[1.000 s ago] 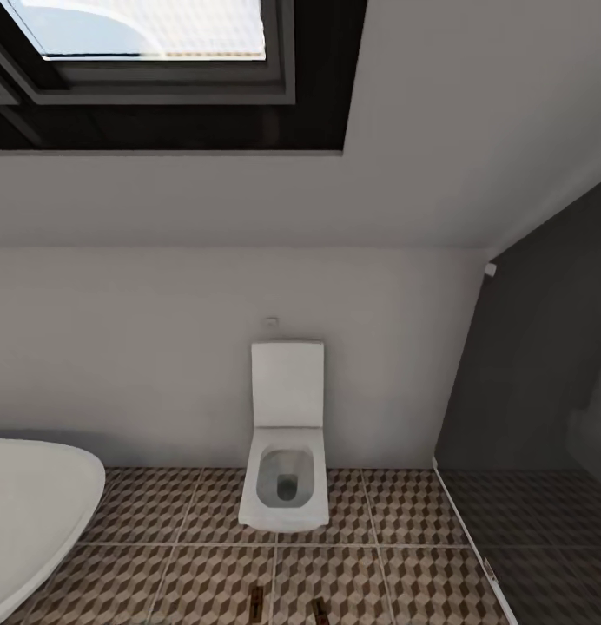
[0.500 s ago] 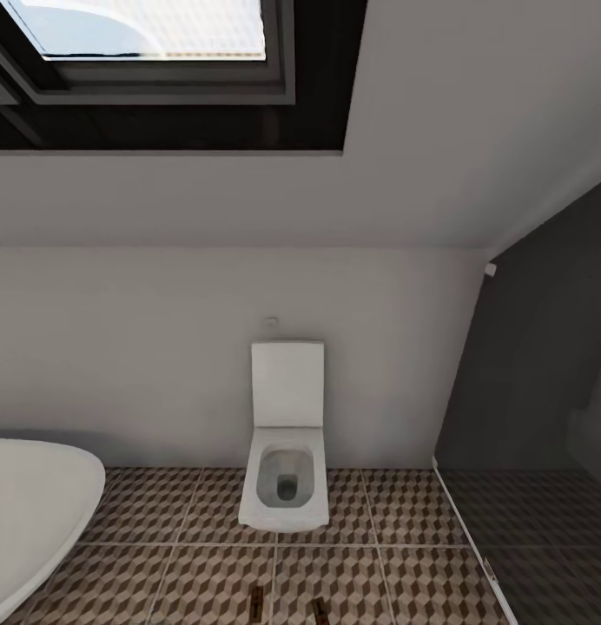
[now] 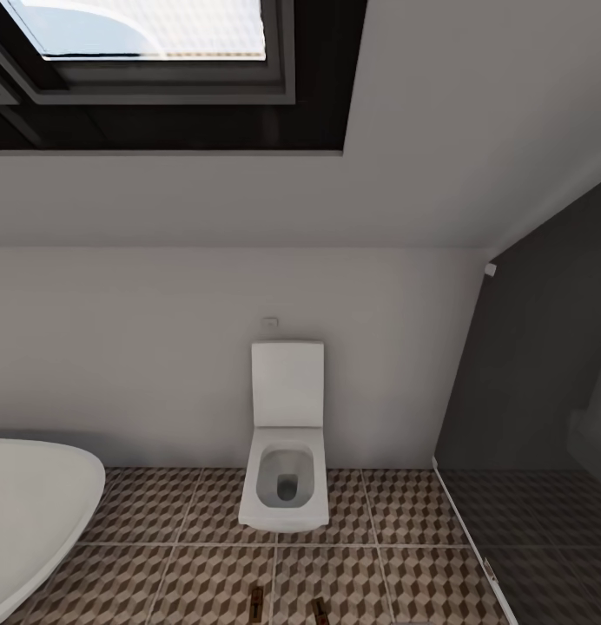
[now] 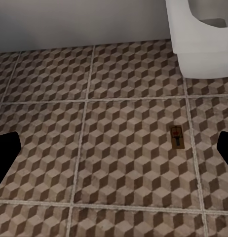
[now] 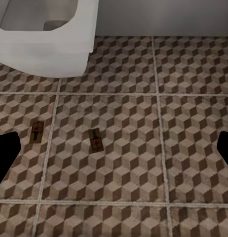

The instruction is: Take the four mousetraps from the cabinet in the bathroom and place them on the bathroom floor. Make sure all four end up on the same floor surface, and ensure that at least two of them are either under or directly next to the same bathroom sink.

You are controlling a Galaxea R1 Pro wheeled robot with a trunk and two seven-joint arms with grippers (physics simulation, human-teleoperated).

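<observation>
Two mousetraps (image 5: 36, 132) (image 5: 95, 139) flat on bathroom floor (image 5: 183, 128), long axes toward toilet (image 5: 45, 44) at 12 o'clock, both grippers spread open, empty, aimed downward.

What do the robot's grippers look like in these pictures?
Very little of them can be seen. In the left wrist view, the left gripper appears as two plain black fingertips with rounded ends, one at each side edge. The right gripper looks the same: black, smooth fingertips. No cables, markings or arm links can be made out.
</observation>
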